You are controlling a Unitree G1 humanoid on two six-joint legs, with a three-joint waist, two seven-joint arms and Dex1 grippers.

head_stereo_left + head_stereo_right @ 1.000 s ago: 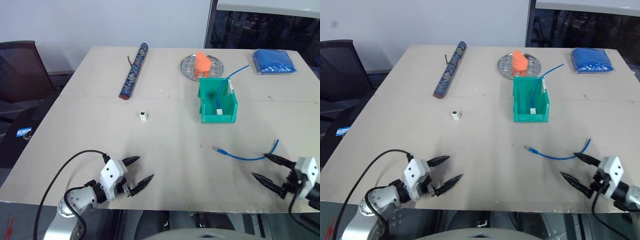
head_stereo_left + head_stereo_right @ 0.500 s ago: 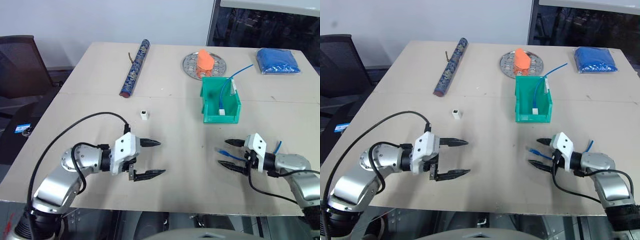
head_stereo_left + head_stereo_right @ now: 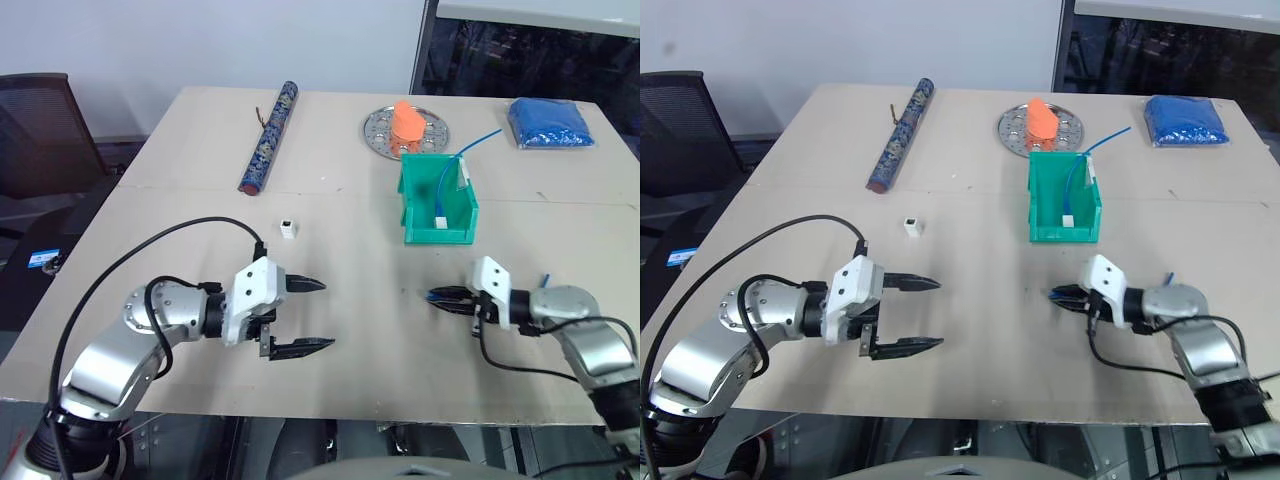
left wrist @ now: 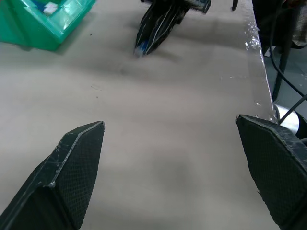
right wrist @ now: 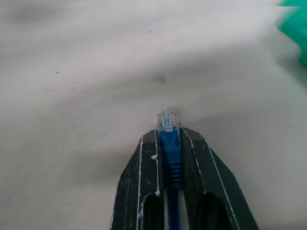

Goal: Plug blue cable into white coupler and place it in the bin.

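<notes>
The blue cable's clear plug (image 5: 167,120) sticks out between the tips of my right gripper (image 3: 445,297), which is shut on it just above the table, in front of the green bin (image 3: 412,200). A short blue piece (image 3: 547,280) of the cable shows behind that wrist. The white coupler (image 3: 288,229) lies alone on the table, left of the bin. My left gripper (image 3: 327,314) hovers open and empty near the table's front, pointing towards the right gripper (image 4: 146,40); the coupler is beyond it.
Another blue cable (image 3: 462,160) with a white end hangs in the bin. At the back are a patterned tube (image 3: 267,137), a round perforated plate (image 3: 380,128) bearing an orange object (image 3: 407,122), and a blue wrapped bundle (image 3: 547,122). A dark chair (image 3: 40,130) stands left.
My right gripper swept left along the table to the cable's plug end and shut on it. The left arm rose and swung inward early, then stayed still and open.
</notes>
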